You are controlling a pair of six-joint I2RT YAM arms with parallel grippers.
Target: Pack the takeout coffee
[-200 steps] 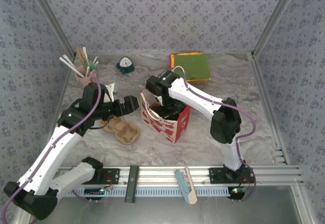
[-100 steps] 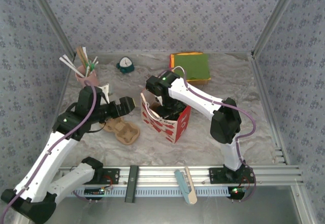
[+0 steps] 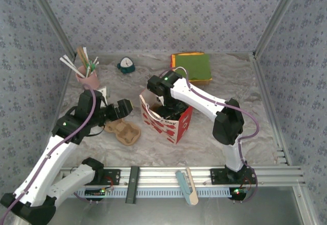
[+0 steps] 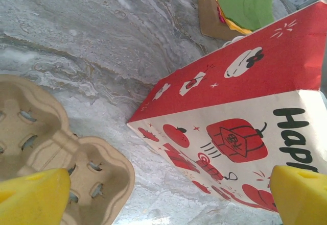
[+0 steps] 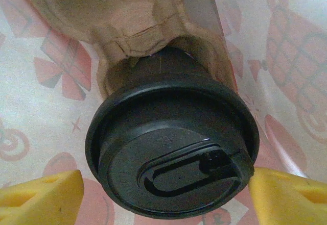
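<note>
A takeout coffee cup with a round black lid (image 5: 171, 153) sits in a brown cardboard holder (image 5: 127, 21) inside the red-and-white paper bag (image 3: 171, 125). My right gripper (image 5: 166, 194) reaches down into the bag (image 5: 286, 41), and its yellow fingertips (image 5: 41, 194) press against both sides of the lid. In the top view the right gripper (image 3: 164, 108) is sunk into the bag's mouth, which hides the cup. My left gripper (image 3: 122, 107) hangs open and empty to the left of the bag. Its yellow fingertips (image 4: 33, 197) straddle bare table between the bag (image 4: 245, 113) and the cardboard carrier (image 4: 51, 143).
A brown cardboard cup carrier (image 3: 122, 132) lies on the table under the left gripper. A pink cup of straws and sticks (image 3: 87, 77) stands at the back left, beside a teal object (image 3: 126, 65). A green and orange stack (image 3: 191, 66) lies at the back.
My left gripper has drawn back to the left, away from the bag, still open. The right arm has stayed in the bag.
</note>
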